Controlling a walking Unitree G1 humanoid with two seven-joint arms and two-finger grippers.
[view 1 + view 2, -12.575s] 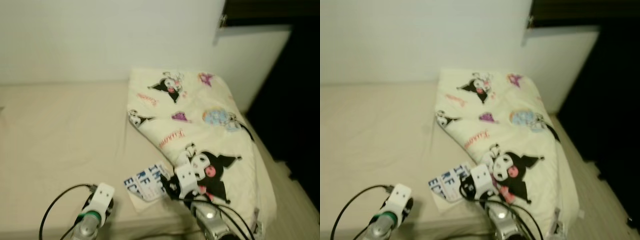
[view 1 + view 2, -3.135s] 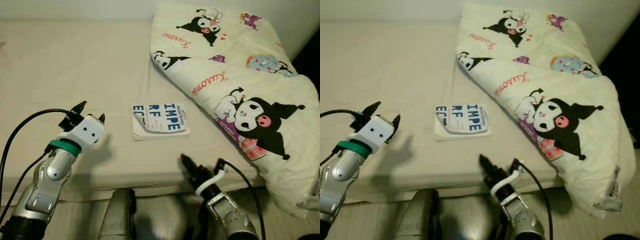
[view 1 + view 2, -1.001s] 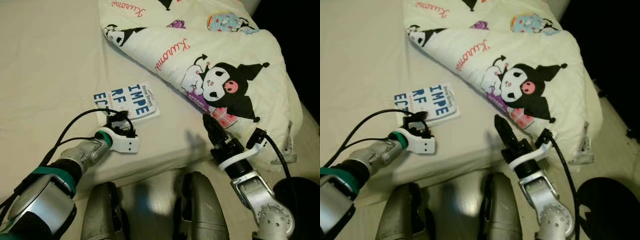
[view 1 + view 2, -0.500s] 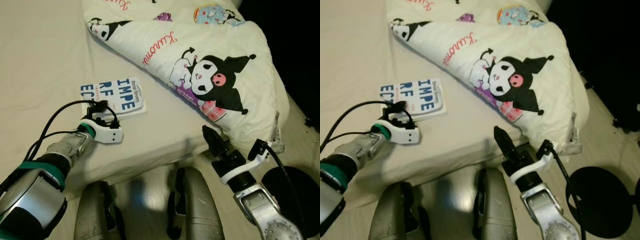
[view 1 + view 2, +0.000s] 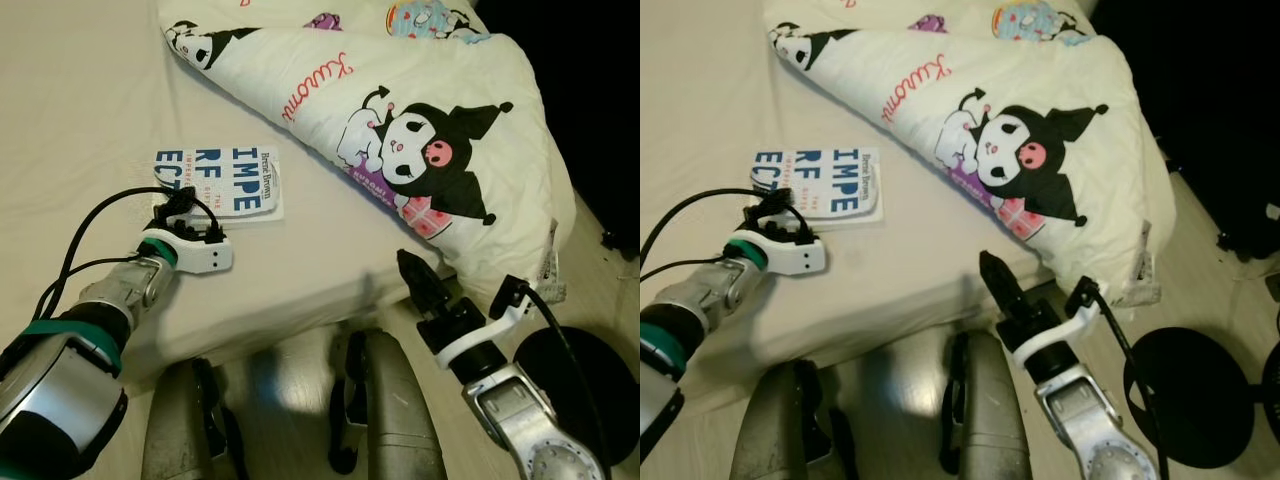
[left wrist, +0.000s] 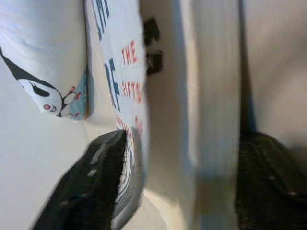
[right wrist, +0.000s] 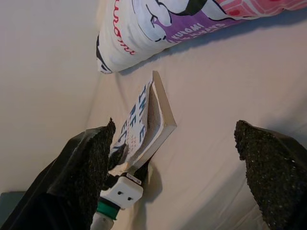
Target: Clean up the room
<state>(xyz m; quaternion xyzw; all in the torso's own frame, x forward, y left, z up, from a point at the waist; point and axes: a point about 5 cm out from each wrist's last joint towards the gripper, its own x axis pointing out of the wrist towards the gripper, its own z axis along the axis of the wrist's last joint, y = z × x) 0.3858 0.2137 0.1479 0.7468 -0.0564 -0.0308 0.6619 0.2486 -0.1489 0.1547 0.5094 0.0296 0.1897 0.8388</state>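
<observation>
Beige bed (image 5: 90, 110) at frame left carries white paperback book with blue lettering (image 5: 222, 181); left end effector (image 5: 180, 212), advanced since half a second ago, pinches its lifted near edge; right end effector (image 7: 177, 158) spread, idle; pickup imminent.

Warm dim indoor light, soft shadows, dark right edge, blurred wrist views.

Low bed with a plain cream fitted sheet (image 5: 90, 90), lightly creased, front edge running across the lower part of the head views. Pale wooden floor (image 5: 1200, 270) beside the bed, at the robot's right. Round black disc-shaped object (image 5: 1185, 385) lying on that floor. Far right of the room in deep shadow. Light soft and dim.
</observation>
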